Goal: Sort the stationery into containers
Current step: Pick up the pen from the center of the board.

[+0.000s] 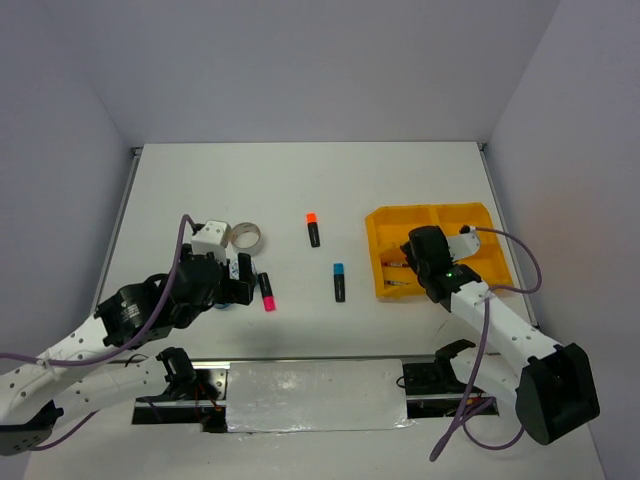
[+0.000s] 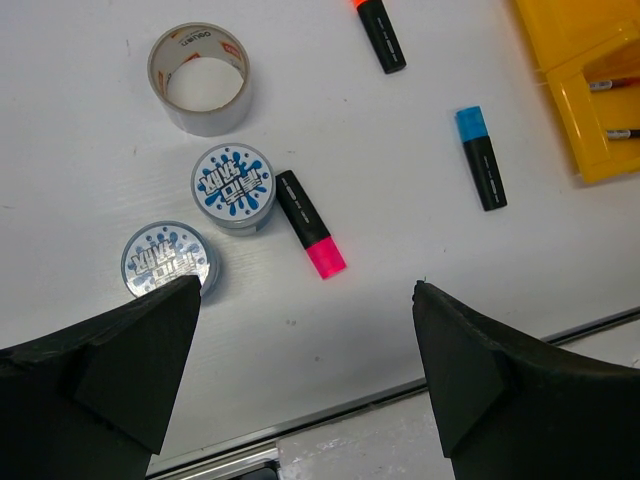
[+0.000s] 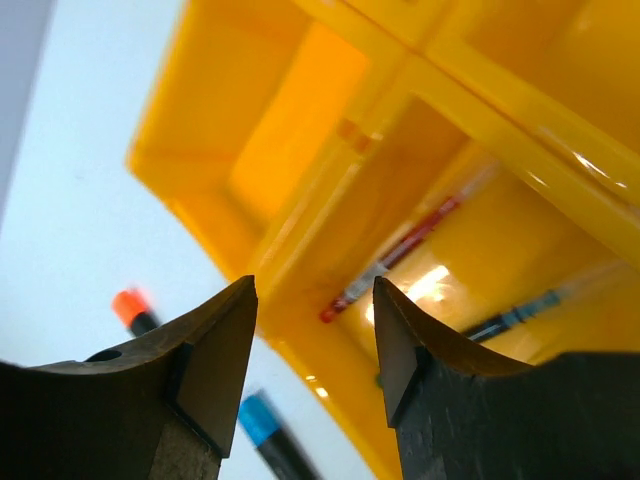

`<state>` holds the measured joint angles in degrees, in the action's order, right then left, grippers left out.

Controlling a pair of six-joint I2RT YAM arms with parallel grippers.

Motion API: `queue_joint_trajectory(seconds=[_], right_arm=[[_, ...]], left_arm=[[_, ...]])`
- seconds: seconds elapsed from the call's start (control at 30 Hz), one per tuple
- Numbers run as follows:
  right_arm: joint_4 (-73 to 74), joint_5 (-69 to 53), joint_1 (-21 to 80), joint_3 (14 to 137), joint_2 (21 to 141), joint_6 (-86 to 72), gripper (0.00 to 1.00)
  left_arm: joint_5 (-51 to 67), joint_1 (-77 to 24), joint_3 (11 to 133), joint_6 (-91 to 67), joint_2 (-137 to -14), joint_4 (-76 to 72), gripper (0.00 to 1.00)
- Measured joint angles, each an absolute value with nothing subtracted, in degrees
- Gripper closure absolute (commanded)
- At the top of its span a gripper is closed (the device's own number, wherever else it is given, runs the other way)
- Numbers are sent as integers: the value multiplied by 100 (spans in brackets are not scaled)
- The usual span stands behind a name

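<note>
The yellow-orange tray [image 1: 478,232] sits right of centre in the overhead view, split into four compartments; a thin red pen [image 3: 400,250] and a blue pen [image 3: 520,315] lie in its lower-left compartment. Over at the left is the grey tape ring [image 2: 213,120]; below it is a blue-and-white round tub [image 2: 232,185], with a second tub [image 2: 168,260] lower left. A pink-capped highlighter [image 2: 310,222] lies just beside the first tub; the orange-capped highlighter [image 2: 380,35] and the blue-capped highlighter [image 2: 480,158] lie apart in the middle.

The right gripper [image 3: 314,290] hangs over the tray's left side, jaws partly spread with nothing between them; the left gripper [image 2: 305,290] hovers near the tubs, jaws spread wide and empty.

The table [image 1: 300,180] is plain white; pale bare walls [image 1: 300,70] close it in; a shiny strip [image 1: 315,395] runs along the bottom edge.
</note>
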<state>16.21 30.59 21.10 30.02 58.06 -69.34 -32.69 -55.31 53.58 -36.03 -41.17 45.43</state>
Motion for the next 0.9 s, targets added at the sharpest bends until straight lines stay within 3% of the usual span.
queue_joint_trajectory(seconds=[0.17, 0.23, 0.33, 0.4, 0.43, 0.57, 0.8, 0.9], right_arm=[[1656, 3022, 2112, 3411, 5441, -6602, 42], [1505, 2910, 2171, 3485, 5245, -6243, 28], [1326, 2694, 2596, 3717, 5212, -5306, 26], [1444, 2536, 3011, 4206, 5583, -4685, 17], [1529, 2491, 3205, 4523, 5872, -4410, 0], [1896, 2340, 3968, 5708, 7212, -3535, 0], [2510, 2016, 4499, 5933, 8742, -2989, 0], [2672, 1848, 4482, 6047, 9227, -2902, 5]], left_arm=[[-3312, -5531, 5358, -3629, -4077, 4552, 1], [-3420, -5531, 5358, -3664, -4060, 4591, 1], [-3704, -5531, 5360, -3863, -4018, 4772, 1], [-3972, -5531, 5365, -4082, -3966, 4952, 1], [-4108, -5531, 5371, -4185, -3935, 5048, 1], [-4589, -5531, 5522, -4652, -3870, 5511, 1], [-5135, -5478, 5905, -5063, -4584, 6226, 1], [-5065, -5201, 5778, -4934, -4853, 6117, 1]])
